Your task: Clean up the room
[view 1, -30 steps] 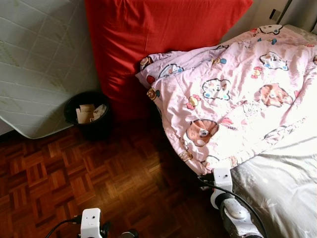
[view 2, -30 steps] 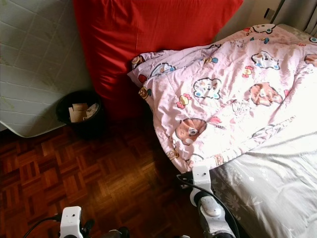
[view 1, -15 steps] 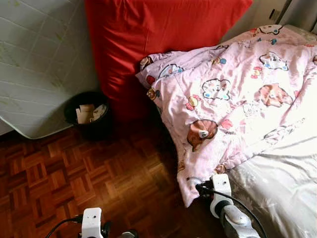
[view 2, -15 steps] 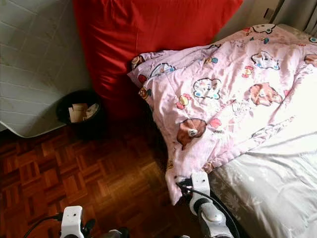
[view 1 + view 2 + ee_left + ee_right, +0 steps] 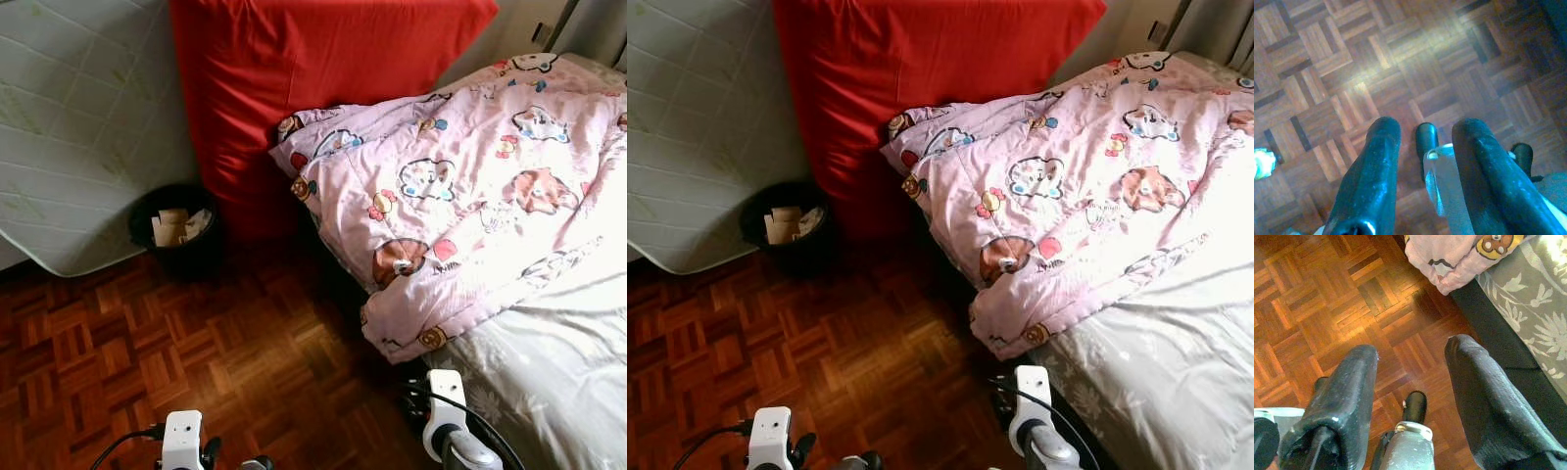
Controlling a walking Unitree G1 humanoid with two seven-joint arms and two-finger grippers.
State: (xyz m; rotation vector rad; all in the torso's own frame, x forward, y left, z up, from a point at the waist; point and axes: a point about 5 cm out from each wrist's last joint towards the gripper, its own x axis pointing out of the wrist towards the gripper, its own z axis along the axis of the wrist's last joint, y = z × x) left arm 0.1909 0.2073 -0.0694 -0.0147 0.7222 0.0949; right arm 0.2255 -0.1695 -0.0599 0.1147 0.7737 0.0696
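A pink cartoon-print duvet [image 5: 460,196] lies rumpled across the bed, its near corner [image 5: 1449,259] hanging over the bed's edge above the floor. Grey floral sheet [image 5: 568,372] shows bare below it. My right gripper [image 5: 1411,350] is open and holds nothing; it hovers low over the parquet, just short of that hanging corner and beside the bed's dark side [image 5: 1498,333]. Its wrist [image 5: 446,397] shows near the bed's front corner. My left gripper [image 5: 1427,126] is open too, hanging over bare parquet with nothing between its fingers.
A red mattress [image 5: 294,78] leans upright behind the bed's head, and a white quilted mattress [image 5: 78,127] leans to its left. A black bin [image 5: 174,227] with paper scraps stands on the parquet floor [image 5: 196,352] between them.
Half a second ago the right gripper held the duvet's corner pulled down toward the floor. It has let go and drawn back; the corner now hangs higher at the bed's edge.
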